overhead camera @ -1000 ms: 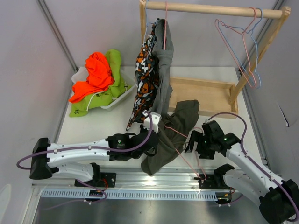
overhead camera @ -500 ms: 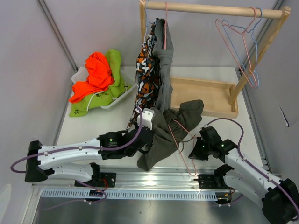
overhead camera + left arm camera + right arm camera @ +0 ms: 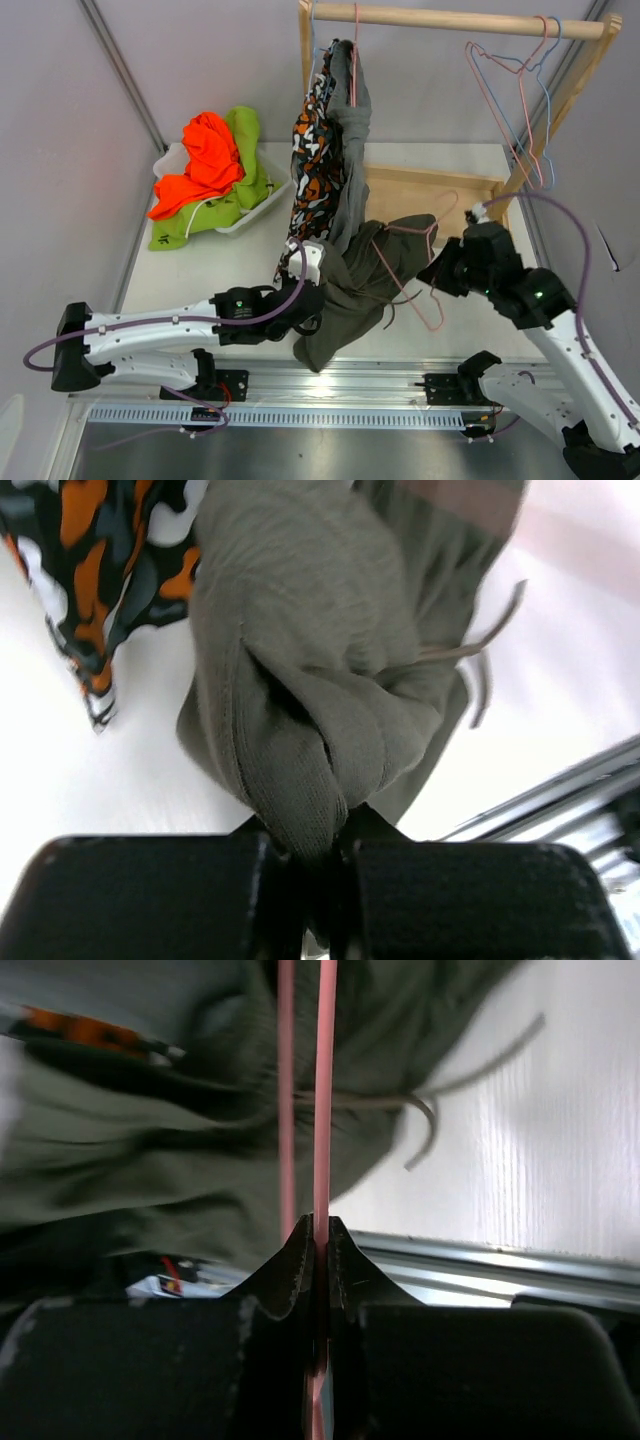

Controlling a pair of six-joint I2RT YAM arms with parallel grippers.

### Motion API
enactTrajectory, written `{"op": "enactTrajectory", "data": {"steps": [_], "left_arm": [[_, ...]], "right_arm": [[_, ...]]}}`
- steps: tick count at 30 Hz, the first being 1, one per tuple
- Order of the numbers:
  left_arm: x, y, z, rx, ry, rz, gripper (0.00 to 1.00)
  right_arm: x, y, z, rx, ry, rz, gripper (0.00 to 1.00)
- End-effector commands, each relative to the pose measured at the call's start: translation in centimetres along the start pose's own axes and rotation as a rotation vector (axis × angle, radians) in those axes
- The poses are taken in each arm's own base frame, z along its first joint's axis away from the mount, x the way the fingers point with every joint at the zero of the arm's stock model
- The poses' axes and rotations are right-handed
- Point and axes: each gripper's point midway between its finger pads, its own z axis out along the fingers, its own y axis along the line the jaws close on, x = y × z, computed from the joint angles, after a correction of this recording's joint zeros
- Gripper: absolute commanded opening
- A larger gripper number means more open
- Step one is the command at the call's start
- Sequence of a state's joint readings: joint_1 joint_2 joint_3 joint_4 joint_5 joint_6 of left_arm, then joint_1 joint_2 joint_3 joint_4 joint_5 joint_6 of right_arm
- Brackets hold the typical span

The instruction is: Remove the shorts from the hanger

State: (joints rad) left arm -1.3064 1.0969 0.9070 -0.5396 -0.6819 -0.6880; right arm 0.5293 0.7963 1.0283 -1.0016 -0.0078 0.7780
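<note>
Two grips: our left gripper (image 3: pixel 320 852) pinches a fold of the dark grey shorts (image 3: pixel 365 285), lying near-centre on the table (image 3: pixel 200 270); our right gripper (image 3: pixel 318 1240) clamps the pink hanger (image 3: pixel 325 1080) wire caught in them. We judge the cloth light, limp and stretchy; bunched folds should hold best.

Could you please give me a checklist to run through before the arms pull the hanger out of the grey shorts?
1. Left hand shut on grey shorts: ok.
2. Right hand shut on pink hanger: ok.
3. Hanger out of the shorts: not ok, its wire runs into the cloth.
4. Drawstring free of the wire: cannot tell.
5. Camouflage shorts apart from the held pair: cannot tell.
</note>
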Motion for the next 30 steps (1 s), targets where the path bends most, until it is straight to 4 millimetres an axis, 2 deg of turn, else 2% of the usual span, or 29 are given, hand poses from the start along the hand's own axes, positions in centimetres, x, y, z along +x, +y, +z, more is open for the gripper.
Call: {"op": "enactTrajectory", "data": {"steps": [1, 2, 3, 6, 9, 11, 12, 14, 15, 16, 17, 18, 19, 20, 21, 22, 23, 24, 25, 26, 27, 30], "left_arm": [[0.7, 1.1, 0.7, -0.07, -0.002, -0.026, 0.0], [0.9, 1.1, 0.9, -0.074, 0.001, -0.022, 0.0], [1.0, 1.1, 1.1, -0.078, 0.003, -0.018, 0.0], [1.7, 0.6, 1.7, -0.078, 0.024, -0.009, 0.0], [2.7, -0.6, 2.3, -0.035, 0.055, -0.022, 0.0], [3.8, -1.0, 2.5, -0.007, 0.088, -0.028, 0.0], [4.2, -1.2, 2.5, 0.001, 0.098, -0.029, 0.0], [5.4, -1.1, 2.6, 0.006, 0.122, -0.041, 0.0], [5.9, -1.3, 2.4, 0.016, 0.135, -0.038, 0.0], [6.7, -1.2, 2.4, 0.014, 0.15, -0.046, 0.0], [7.6, -1.0, 2.3, 0.013, 0.164, -0.041, 0.0], [8.2, -1.2, 2.1, 0.02, 0.175, -0.036, 0.0], [8.8, -0.9, 2.1, 0.012, 0.187, -0.041, 0.0], [9.6, -1.0, 1.8, 0.017, 0.195, -0.031, 0.0], [9.8, -1.1, 1.7, 0.018, 0.196, -0.038, 0.0], [10.1, -1.0, 1.5, 0.018, 0.199, -0.038, 0.0], [10.3, -1.2, 1.3, 0.028, 0.199, -0.038, 0.0], [10.5, -1.4, 1.3, 0.033, 0.2, -0.041, 0.0], [10.7, -1.4, 1.2, 0.036, 0.204, -0.041, 0.0], [10.8, -1.4, 1.2, 0.038, 0.205, -0.041, 0.0], [10.9, -1.5, 1.2, 0.041, 0.204, -0.038, 0.0], [11.3, -1.4, 1.4, 0.045, 0.204, -0.033, 0.0]], "right_arm": [[-3.8, 1.2, -3.8, 0.043, -0.1, -0.072, 0.0], [-4.0, 1.4, -4.7, 0.044, -0.102, -0.078, 0.0], [-5.2, 2.6, -6.2, 0.008, -0.143, -0.08, 0.0], [-6.8, 3.7, -8.0, -0.017, -0.198, -0.085, 0.0], [-8.0, 4.5, -7.9, -0.022, -0.228, -0.097, 0.0], [-9.3, 5.9, -8.1, -0.057, -0.266, -0.101, 0.0], [-10.0, 6.3, -7.6, -0.043, -0.272, -0.112, 0.0], [-12.4, 7.7, -8.9, -0.053, -0.345, -0.122, 0.0], [-13.8, 7.9, -8.0, -0.007, -0.363, -0.144, 0.0], [-14.9, 8.4, -8.3, -0.002, -0.389, -0.152, 0.0], [-16.7, 9.7, -10.1, -0.026, -0.448, -0.156, 0.0], [-17.7, 10.1, -10.4, -0.016, -0.472, -0.165, 0.0], [-19.2, 10.0, -9.3, 0.035, -0.476, -0.18, 0.0], [-20.8, 10.9, -10.8, 0.013, -0.528, -0.176, 0.0], [-21.7, 11.1, -10.9, 0.018, -0.542, -0.176, 0.0], [-23.0, 11.0, -9.9, 0.038, -0.54, -0.177, 0.0], [-23.8, 11.2, -10.1, 0.032, -0.552, -0.175, 0.0], [-24.9, 11.8, -11.2, 0.009, -0.589, -0.167, 0.0], [-25.6, 11.9, -11.4, 0.004, -0.6, -0.16, 0.0], [-26.4, 12.0, -10.7, 0.011, -0.596, -0.158, 0.0], [-27.2, 12.6, -12.0, -0.011, -0.632, -0.152, 0.0], [-28.0, 13.3, -12.3, -0.029, -0.656, -0.154, 0.0]]}}
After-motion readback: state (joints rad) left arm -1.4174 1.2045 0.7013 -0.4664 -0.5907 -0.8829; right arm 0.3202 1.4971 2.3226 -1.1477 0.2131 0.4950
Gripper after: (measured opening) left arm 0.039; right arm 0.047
